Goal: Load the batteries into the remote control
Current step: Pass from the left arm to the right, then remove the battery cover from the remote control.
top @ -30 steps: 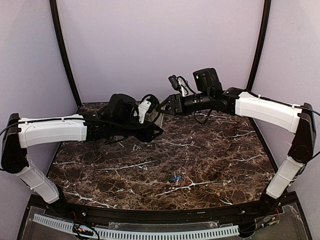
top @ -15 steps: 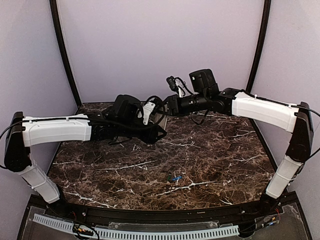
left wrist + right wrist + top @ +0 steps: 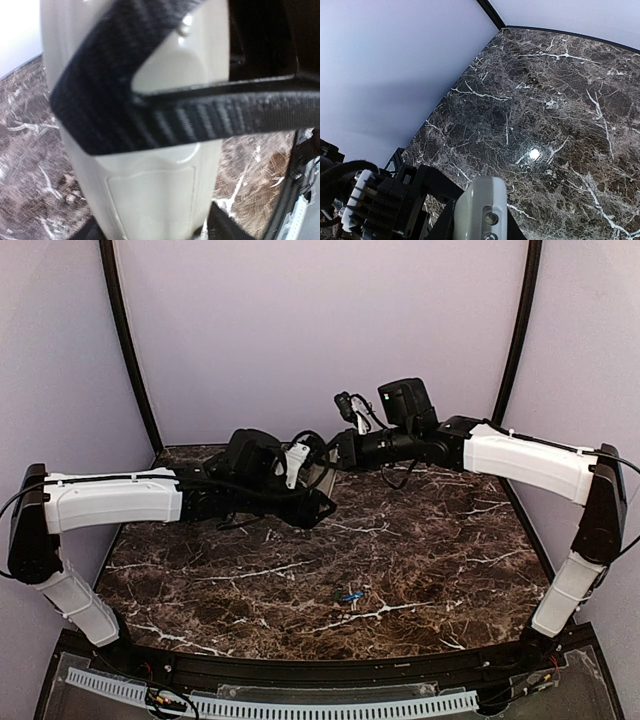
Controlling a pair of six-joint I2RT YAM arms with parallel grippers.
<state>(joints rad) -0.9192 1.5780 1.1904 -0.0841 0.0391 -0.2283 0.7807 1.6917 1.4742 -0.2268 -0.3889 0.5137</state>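
The remote control [image 3: 155,195] is held off the table at the back middle, pale grey back toward the left wrist camera, its cover outline showing. In the top view it is only a pale sliver [image 3: 323,473] between the two wrists. My right gripper [image 3: 481,222] is shut on its rounded end [image 3: 480,205]; one of its black fingers [image 3: 200,117] crosses the remote's back. My left gripper [image 3: 150,231] stands open around the lower end, with a thin gap at the right finger [image 3: 225,225]. One blue battery [image 3: 350,596] lies on the marble near the front middle.
The dark marble table [image 3: 450,540] is ringed by lilac walls with black corner posts [image 3: 125,350]. The left gripper's black body [image 3: 395,200] sits close beside the right fingers. A bright light spot [image 3: 535,154] reflects off the marble.
The right gripper has shut on the remote's end. The left jaws have widened a little. The battery has stayed put.
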